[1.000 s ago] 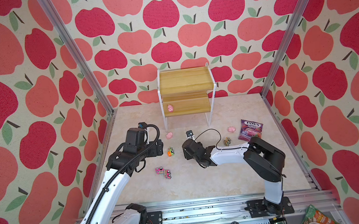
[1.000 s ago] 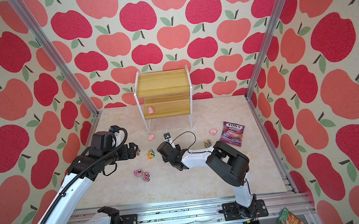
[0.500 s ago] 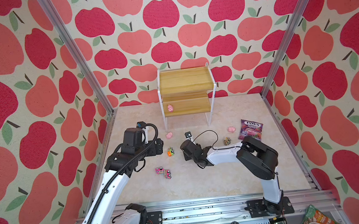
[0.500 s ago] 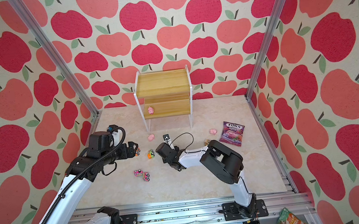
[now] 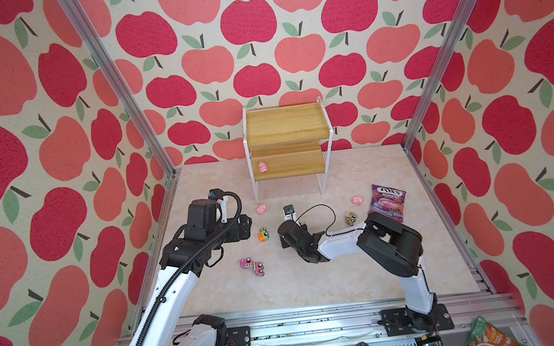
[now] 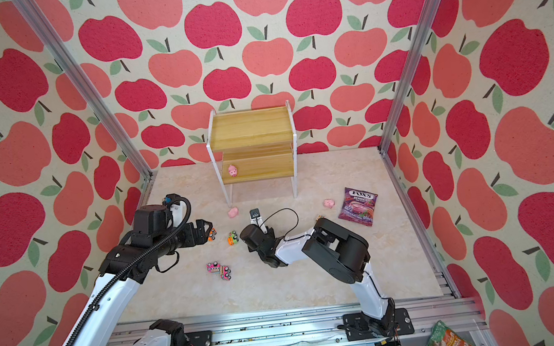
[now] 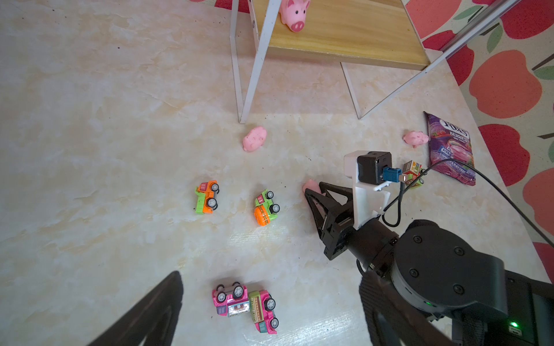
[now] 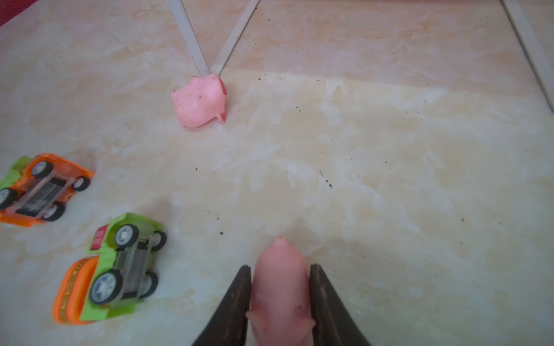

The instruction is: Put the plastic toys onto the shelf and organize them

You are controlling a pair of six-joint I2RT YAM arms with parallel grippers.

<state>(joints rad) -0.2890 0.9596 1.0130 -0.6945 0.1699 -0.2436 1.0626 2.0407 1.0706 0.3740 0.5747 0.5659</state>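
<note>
The shelf (image 5: 284, 127) stands at the back wall with one pink pig (image 5: 263, 167) on its lower board. My right gripper (image 8: 280, 266) is low on the floor, shut on another pink pig (image 8: 280, 299), both fingers against its sides. A third pig (image 8: 199, 102) lies by a shelf leg and one more pig (image 5: 357, 200) near the candy bag. A green-orange truck (image 5: 264, 234) and an orange truck (image 6: 211, 234) lie on their sides. Two pink trucks (image 5: 252, 267) lie together. My left gripper (image 6: 204, 230) hovers open over the orange truck.
A purple candy bag (image 5: 387, 205) lies at the right, with a brown truck (image 5: 350, 217) just beside it. The right arm's elbow (image 5: 393, 242) hangs over the floor's right half. Patterned walls and metal posts close the floor on three sides.
The right gripper's fingers have closed onto the pink pig on the floor, and that wrist has shifted a little to the left. The left arm has hardly moved.
</note>
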